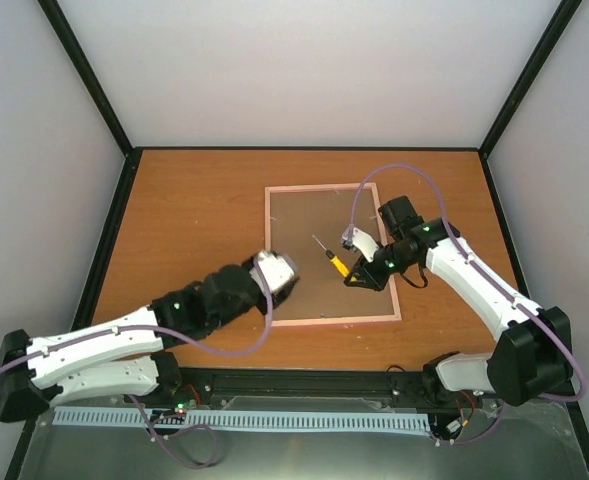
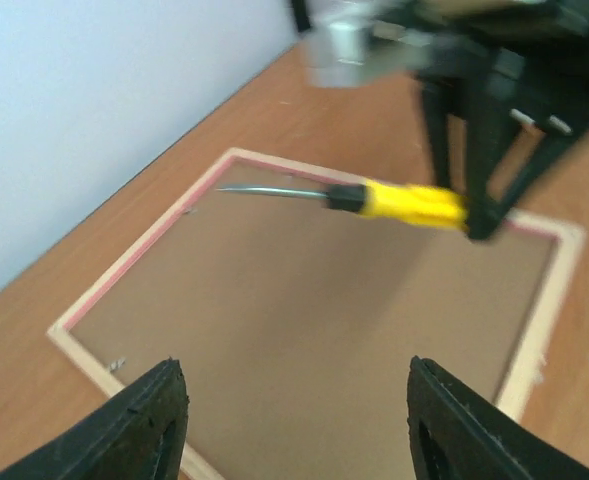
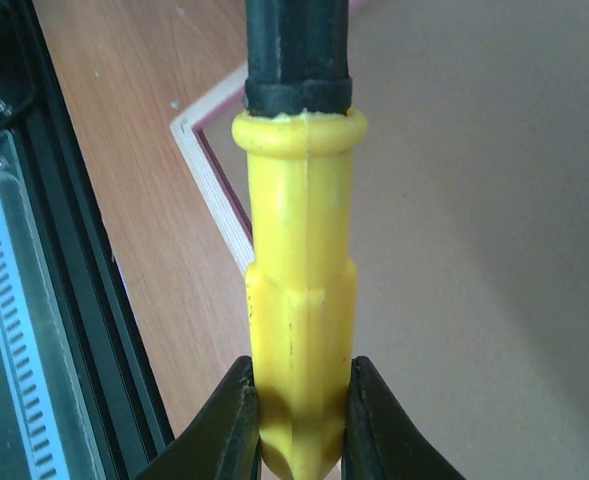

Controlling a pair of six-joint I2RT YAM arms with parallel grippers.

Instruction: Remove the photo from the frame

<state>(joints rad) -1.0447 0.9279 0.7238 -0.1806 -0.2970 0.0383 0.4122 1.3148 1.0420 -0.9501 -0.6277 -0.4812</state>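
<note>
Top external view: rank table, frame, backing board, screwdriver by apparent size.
1. table: largest by far.
2. frame: its thin rim encloses the board.
3. backing board: barely smaller, nearly alike.
4. screwdriver: smallest, even though it is raised nearer the camera.

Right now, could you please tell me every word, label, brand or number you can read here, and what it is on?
None: no text can be read in any view.
The yellow screwdriver, the brown backing board and the pink frame show no print.
The white slotted strip is too small to show any marks.
</note>
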